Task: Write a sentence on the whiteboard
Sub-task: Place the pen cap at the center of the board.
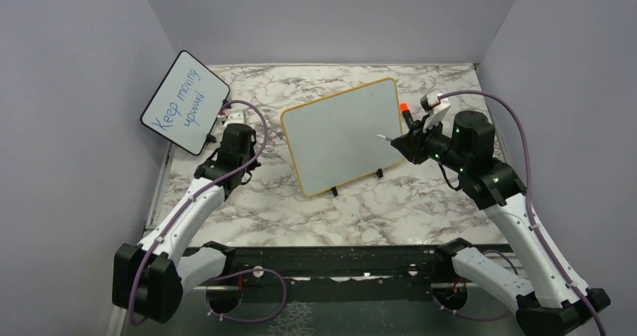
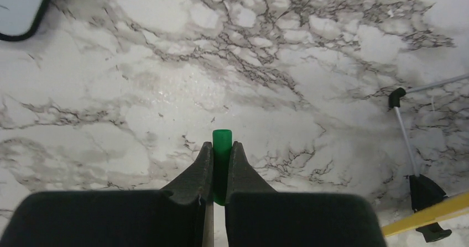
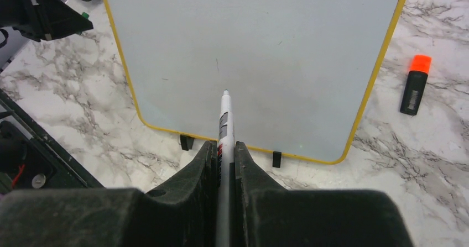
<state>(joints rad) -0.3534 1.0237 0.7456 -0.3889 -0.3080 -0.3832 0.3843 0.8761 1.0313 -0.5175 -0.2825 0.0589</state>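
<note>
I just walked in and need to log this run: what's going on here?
The right gripper is shut on a white marker, tip aimed at the yellow-framed whiteboard, which is blank. The left gripper pinches a green cap above the table. Nothing is written yet.

This looks like a robot test booth in a lab. A white-and-black left arm (image 1: 188, 208) and right arm (image 1: 518, 216) are bolted to a black rail (image 1: 338, 272) at the near edge of a marble-patterned table (image 1: 315, 216). Purple cables (image 1: 477, 93) trail along them, and plain pale walls (image 1: 75, 88) enclose three sides.
</note>
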